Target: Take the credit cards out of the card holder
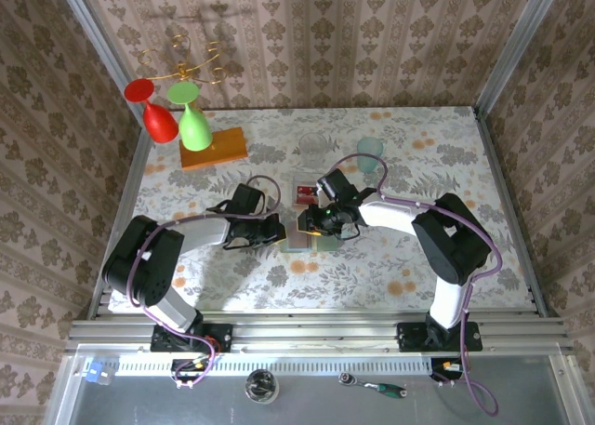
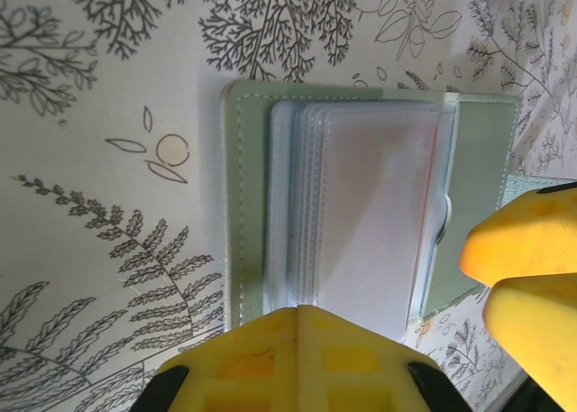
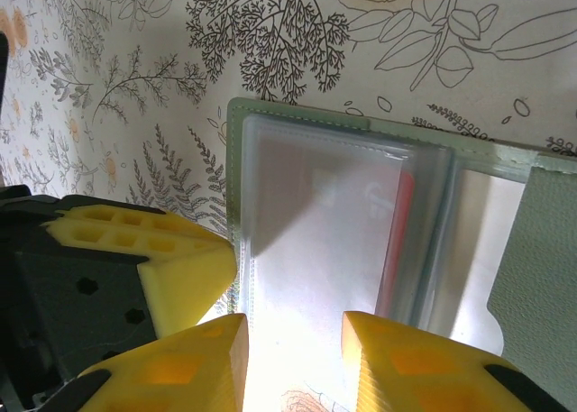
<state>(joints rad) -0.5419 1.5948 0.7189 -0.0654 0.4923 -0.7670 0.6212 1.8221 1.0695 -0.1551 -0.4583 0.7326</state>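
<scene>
Card holder (image 2: 243,205) lies open on the surface (image 2: 90,160), mid-front, clear sleeves (image 2: 379,205) up, one red card (image 3: 406,223) tucked inside. Left end effector (image 2: 297,317) is clenched, tips over the holder's edge. Right end effector (image 3: 293,331) is parted astride a sleeve. Loose red cards (image 1: 304,195) lie just behind; teal cup (image 1: 370,149) stands farther back.

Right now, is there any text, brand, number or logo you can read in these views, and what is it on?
None can be read.
On the card holder, clear sleeve: a faint mark, too blurred to read.
On the red card inside it: just an edge shows, no print.
On the loose red cards: too small to read.
</scene>
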